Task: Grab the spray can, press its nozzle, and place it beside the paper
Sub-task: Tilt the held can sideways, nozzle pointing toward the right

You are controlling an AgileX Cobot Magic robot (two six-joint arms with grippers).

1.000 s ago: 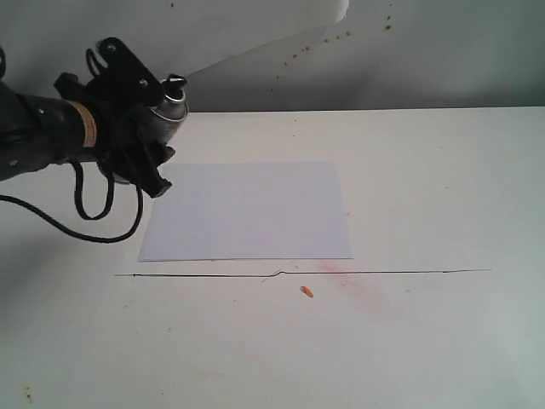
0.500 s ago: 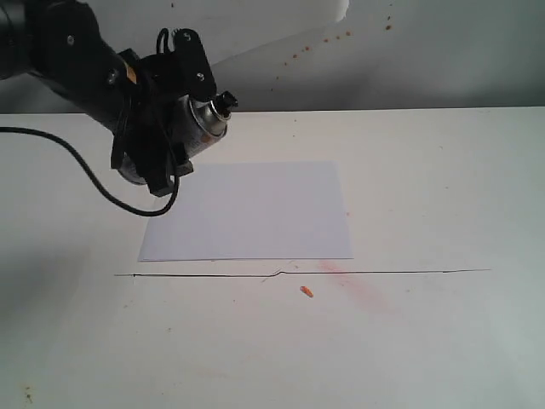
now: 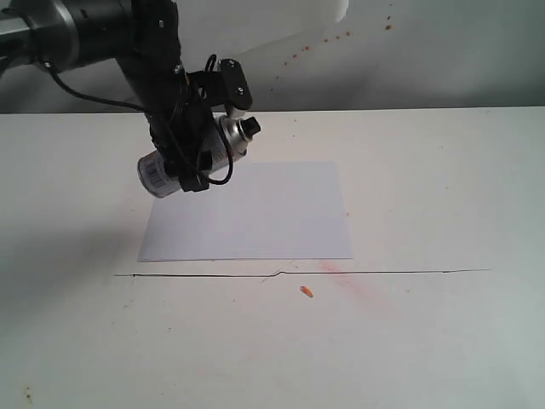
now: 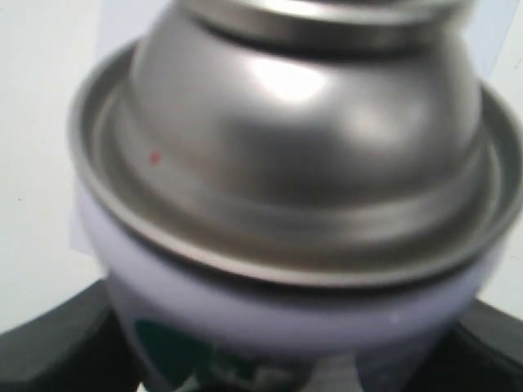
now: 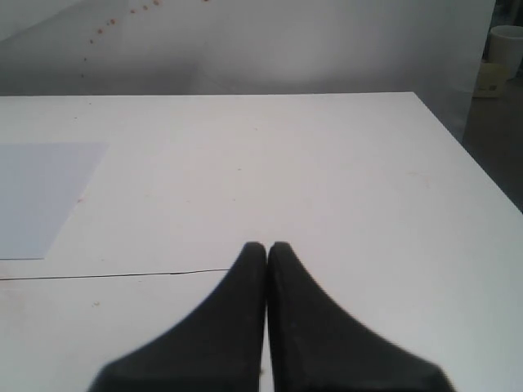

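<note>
— Where is the spray can [image 3: 156, 173]?

— It is at the left of the scene, in the left claw [image 3: 209, 136]. The two black fingers [image 3: 195, 164] press its body from both sides, so the claw is partly open and grips the can.

— Does the can stand upright?

— No, it is tilted strongly, almost lying. Its bottom points left. The black nozzle [image 3: 253, 128] points right and sticks out past the fingers.

— And the paper [image 3: 264, 213]?

— It lies flat on the table [image 3: 443, 187]. The can hangs over its far left corner and seems not to touch it.

— The right claw [image 5: 267, 249]?

— Its jaws are pressed together with nothing between them, above the table.
</note>
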